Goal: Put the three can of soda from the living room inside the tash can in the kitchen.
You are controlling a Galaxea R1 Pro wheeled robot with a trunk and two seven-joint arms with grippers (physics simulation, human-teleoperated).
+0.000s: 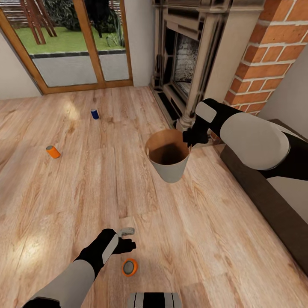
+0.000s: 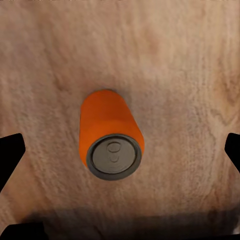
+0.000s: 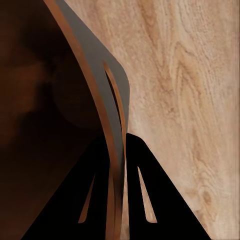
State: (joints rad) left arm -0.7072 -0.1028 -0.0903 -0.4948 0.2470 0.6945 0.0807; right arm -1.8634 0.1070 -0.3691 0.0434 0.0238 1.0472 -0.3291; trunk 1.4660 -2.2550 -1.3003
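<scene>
My right gripper [image 1: 191, 139] is shut on the rim of the tash can [image 1: 171, 172], holding it above the wood floor; the right wrist view shows the copper wall [image 3: 102, 95] pinched between the dark fingers [image 3: 145, 200]. An orange can of soda [image 1: 129, 267] stands upright on the floor just below my left gripper [image 1: 127, 244]. In the left wrist view this can [image 2: 107, 125] sits centred between the open fingertips [image 2: 11, 152], grey top facing the camera. A second orange can [image 1: 53, 151] stands at the left, and the dark blue can [image 1: 94, 114] stands farther back.
The ornate fireplace [image 1: 188, 64] and red brick chimney [image 1: 273, 51] rise behind the bin. Glass doors [image 1: 72, 42] close the far wall. A dark piece of furniture [image 1: 265, 201] runs along the right. My base [image 1: 154, 300] shows at the bottom edge.
</scene>
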